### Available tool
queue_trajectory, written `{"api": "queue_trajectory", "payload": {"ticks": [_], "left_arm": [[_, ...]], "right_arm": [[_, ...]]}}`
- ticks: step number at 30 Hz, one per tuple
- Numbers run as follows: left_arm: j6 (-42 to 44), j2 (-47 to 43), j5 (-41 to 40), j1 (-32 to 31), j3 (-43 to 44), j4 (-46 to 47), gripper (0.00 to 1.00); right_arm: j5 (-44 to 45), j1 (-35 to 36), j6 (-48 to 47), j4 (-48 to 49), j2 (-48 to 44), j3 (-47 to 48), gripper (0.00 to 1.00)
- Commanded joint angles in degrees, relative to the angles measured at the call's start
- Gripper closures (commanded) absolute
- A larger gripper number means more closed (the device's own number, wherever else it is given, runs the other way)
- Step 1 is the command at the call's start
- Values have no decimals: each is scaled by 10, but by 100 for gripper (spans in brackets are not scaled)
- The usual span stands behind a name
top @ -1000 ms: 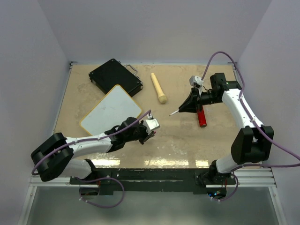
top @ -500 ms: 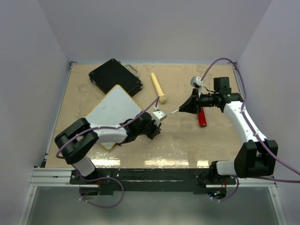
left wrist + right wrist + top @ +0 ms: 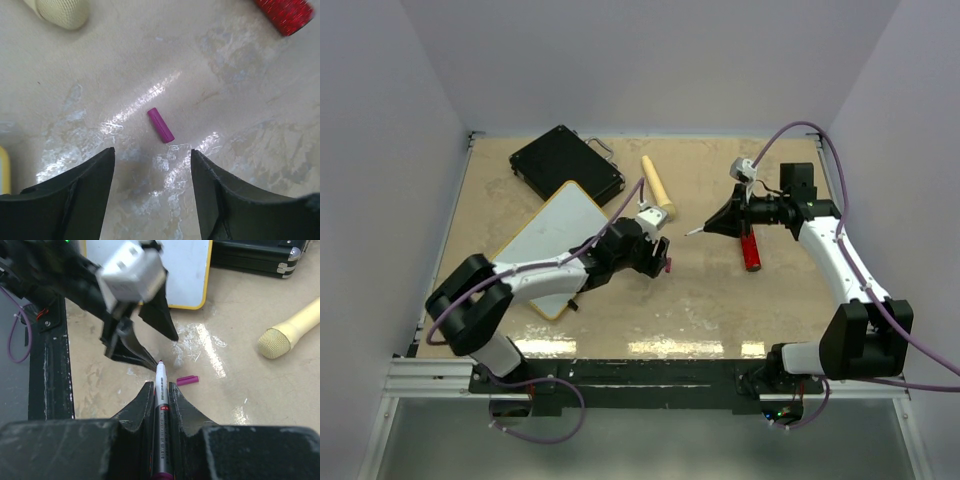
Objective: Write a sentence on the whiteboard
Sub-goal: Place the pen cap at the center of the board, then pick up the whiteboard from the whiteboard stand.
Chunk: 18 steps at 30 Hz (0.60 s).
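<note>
At the back left of the table (image 3: 720,300), the black case (image 3: 565,163) is lying shut, lid down and metal handle pointing toward the far wall, so nothing of its inside is showing. Just in front of it the whiteboard (image 3: 555,245) is lying flat and turned at an angle, its yellow frame running close to the case's near edge. Whether the two are touching I cannot tell. What is showing of the board's face is plain white. The left arm is reaching across the board's near right side toward the middle of the table.

There the left gripper (image 3: 151,151) is hanging low over the bare surface with its jaws standing wide and gripping nothing. A magenta cap (image 3: 160,125) is lying on its side on the table just ahead of the fingertips, in line with the gap between them.

Opposite, the right gripper (image 3: 161,390) is clamping a marker (image 3: 161,385) lengthwise between its jaws, the uncapped tip pointing at the left gripper and hovering near the cap.

A cream microphone (image 3: 658,187) is lying behind the left gripper, near the case's right end, and a red cylinder (image 3: 750,250) is lying beneath the right gripper.
</note>
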Motion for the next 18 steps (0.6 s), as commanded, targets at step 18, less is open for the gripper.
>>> {"api": "queue_trajectory", "payload": {"ticks": [18], "left_arm": [[-67, -488, 261, 555, -71, -180, 2]], "right_arm": [[-44, 2, -37, -20, -12, 0, 100]]}}
